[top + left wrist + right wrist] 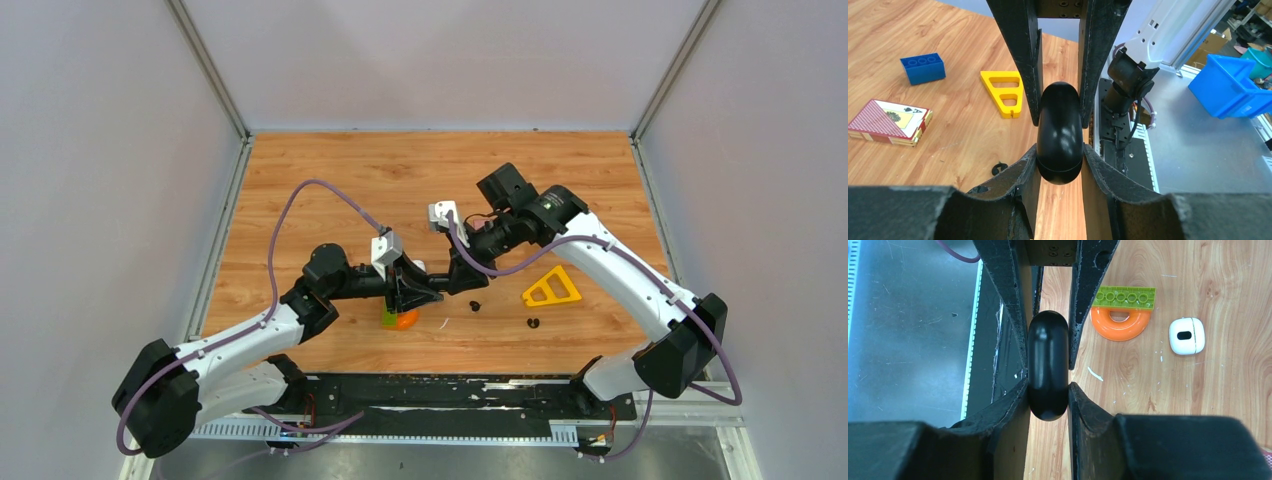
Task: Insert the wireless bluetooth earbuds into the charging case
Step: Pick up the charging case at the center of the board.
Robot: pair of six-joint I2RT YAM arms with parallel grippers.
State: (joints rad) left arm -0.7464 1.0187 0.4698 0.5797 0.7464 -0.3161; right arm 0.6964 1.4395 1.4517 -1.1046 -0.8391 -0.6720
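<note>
A glossy black charging case is held above the table, pinched from opposite sides by both grippers. My left gripper is shut on its near end, and the right gripper's fingers clamp the far end. In the right wrist view the same case sits in my right gripper, which is shut on it. The grippers meet at mid-table. Two black earbuds lie on the wood; one earbud shows beside my left fingers. A closed white case rests on the table. No white earbuds show.
An orange ring leans against a green brick, with a thin white sliver nearby. A yellow triangle, a blue brick and a card box lie on the wood. A blue bin stands off the table.
</note>
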